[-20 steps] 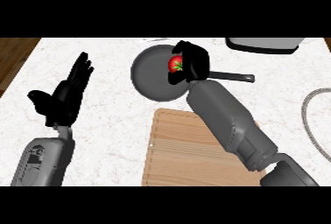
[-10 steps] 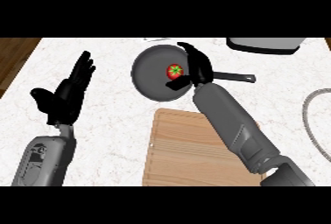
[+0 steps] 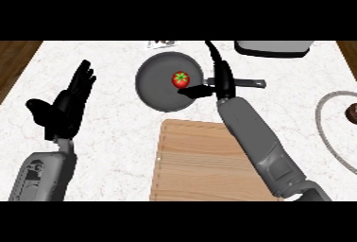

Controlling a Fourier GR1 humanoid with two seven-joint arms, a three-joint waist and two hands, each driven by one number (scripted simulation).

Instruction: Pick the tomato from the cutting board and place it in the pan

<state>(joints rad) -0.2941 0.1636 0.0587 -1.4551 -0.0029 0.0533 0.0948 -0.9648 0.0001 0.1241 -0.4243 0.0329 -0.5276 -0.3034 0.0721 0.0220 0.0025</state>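
The tomato point(image 3: 181, 79) sits inside the pan point(image 3: 155, 92), green stem up, near the middle of the dark round base and touching nothing else. By the look of it, the placing step is done. The right robot hand point(image 3: 222, 78) hovers at the pan's right rim, just beside the tomato but apart from it: fingers stretched straight upward, thumb poking left over the rim, holding nothing. That open pose fits a hand that has let go and needs only to lift clear. The pan's handle point(image 3: 250, 83) runs out to the right, partly hidden behind that hand.

Below the pan lies the wooden cutting board point(image 3: 202, 160), bare where it shows, with the right forearm crossing its upper right part. Over at the left of the view, the left robot hand point(image 3: 64, 104) rests wide open, fingers up, well apart from the pan and carrying nothing.

All of it stands on a white marbled surface point(image 3: 111, 137). A small card point(image 3: 161, 44) lies at the top edge; there are dark marks on it, but they are too small to read. No other writing or brand shows.
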